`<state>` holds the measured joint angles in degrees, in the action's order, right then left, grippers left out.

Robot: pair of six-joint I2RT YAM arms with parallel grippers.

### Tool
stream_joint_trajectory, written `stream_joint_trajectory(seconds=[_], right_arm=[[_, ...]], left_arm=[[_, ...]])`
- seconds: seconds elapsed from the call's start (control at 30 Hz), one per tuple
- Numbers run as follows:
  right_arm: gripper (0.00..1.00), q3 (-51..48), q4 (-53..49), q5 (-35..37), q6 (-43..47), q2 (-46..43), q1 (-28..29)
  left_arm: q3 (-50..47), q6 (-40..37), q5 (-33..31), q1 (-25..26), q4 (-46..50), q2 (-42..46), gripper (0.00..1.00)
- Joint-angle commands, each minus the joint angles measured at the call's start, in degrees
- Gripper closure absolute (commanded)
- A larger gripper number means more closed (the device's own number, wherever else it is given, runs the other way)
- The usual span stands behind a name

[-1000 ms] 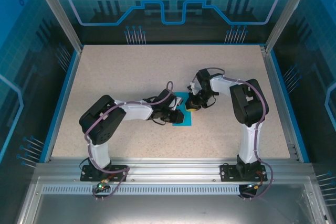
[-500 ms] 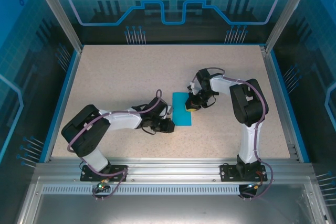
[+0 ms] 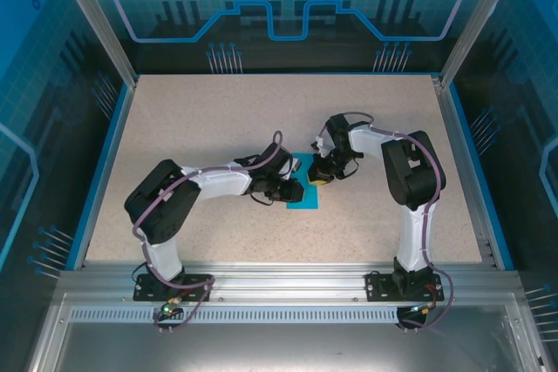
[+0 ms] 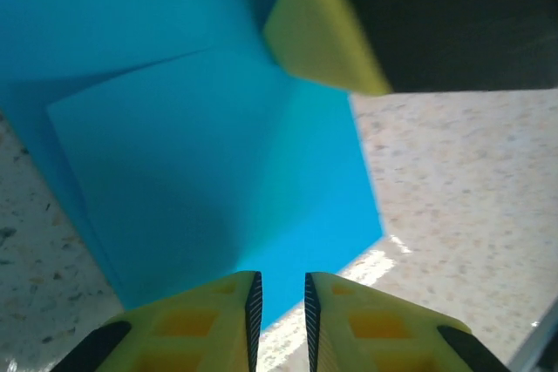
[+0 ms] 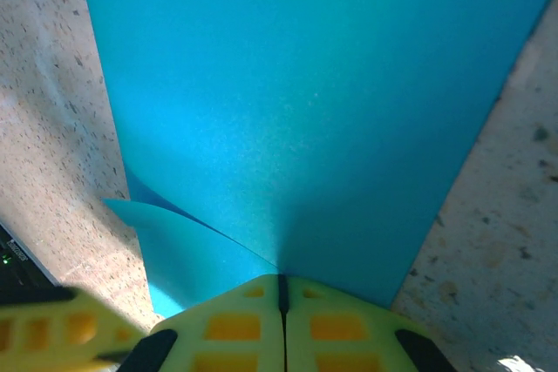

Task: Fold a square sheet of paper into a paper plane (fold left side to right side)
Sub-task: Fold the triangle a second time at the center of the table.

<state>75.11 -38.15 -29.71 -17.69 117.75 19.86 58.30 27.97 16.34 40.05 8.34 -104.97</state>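
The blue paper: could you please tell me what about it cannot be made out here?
- Left wrist view: the paper has its near corner behind the left end effector, so any grip is unclear.
- Right wrist view: its far edge is cut off by the picture's edge. The right end effector hides whether it pinches or presses.
- Top view: the paper is small and partly covered by both end effectors, so outline and creases are unclear.

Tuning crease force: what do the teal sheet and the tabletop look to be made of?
Teal sheet: probably thin paper. Matte with a slight sheen, it holds a sharp crease and one layer curls up.
Tabletop: hard, beige and speckled. It looks like laminate or stone-effect board, but the exact material is unclear.
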Motion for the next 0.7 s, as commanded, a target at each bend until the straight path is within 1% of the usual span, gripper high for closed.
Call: stream_joint_trajectory(seconds=[0.0,0.1,0.23,0.33,0.5,0.67], right_arm=[[0.94,0.86,-0.62,0.96,0.91,0.21,-0.42],[0.94,1.05,-0.70,0.04,1.07,-1.13,-0.43],[0.94,-1.85,-0.19,-1.32,1.06,-7.97,-0.59],[0.94,-2.51,-1.73,-3.39,1.57,-10.06,-0.22],[0.94,-2.73,-0.52,-5.26,0.06,-7.75,2.27],[0.94,-1.98,0.73,-5.68,-1.94,-4.46,4.78]], left_arm=[[-1.14,-0.65,1.55,-0.24,-0.26,-1.28,0.76],[-1.94,-0.88,0.67,-0.19,0.52,-1.90,0.76],[-3.04,-1.57,-2.35,-0.07,2.99,-0.89,0.76],[-3.72,-1.59,-2.63,-0.15,2.83,-0.88,0.76],[-4.11,-0.97,-2.61,-0.14,1.89,-1.25,0.76],[-3.65,-1.16,-2.80,0.02,2.09,-1.39,0.77]])
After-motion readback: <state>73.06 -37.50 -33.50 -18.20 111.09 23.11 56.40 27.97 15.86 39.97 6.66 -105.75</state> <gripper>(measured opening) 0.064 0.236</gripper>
